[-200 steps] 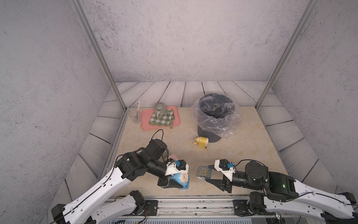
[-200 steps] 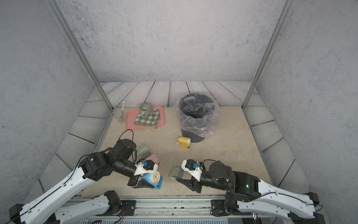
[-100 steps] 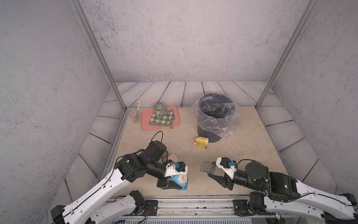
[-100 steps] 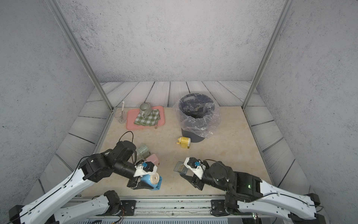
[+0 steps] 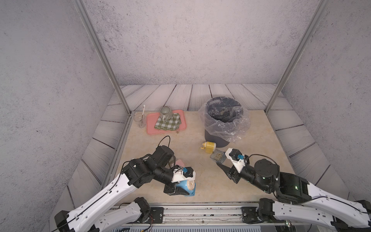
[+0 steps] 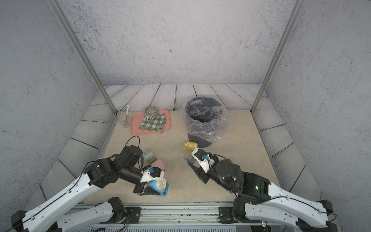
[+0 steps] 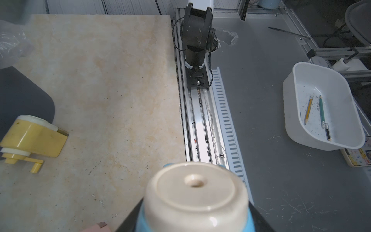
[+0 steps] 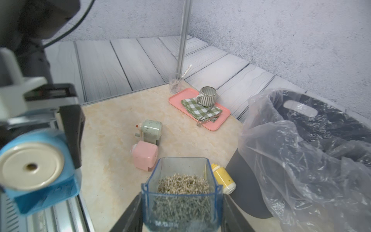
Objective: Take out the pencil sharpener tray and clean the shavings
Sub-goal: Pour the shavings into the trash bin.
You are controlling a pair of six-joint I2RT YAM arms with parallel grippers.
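Lifted nearer the bin [image 5: 215, 138], the clear blue tray [image 8: 180, 192], heaped with grey shavings [image 8: 182, 185], sits clamped in the right claw [image 8: 180, 220]; the left claw [image 5: 181, 186] grips the blue sharpener [image 7: 196, 196].

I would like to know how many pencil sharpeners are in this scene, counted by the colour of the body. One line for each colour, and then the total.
blue sharpener: 1
yellow sharpener: 1
pink sharpener: 1
green sharpener: 1
Total: 4
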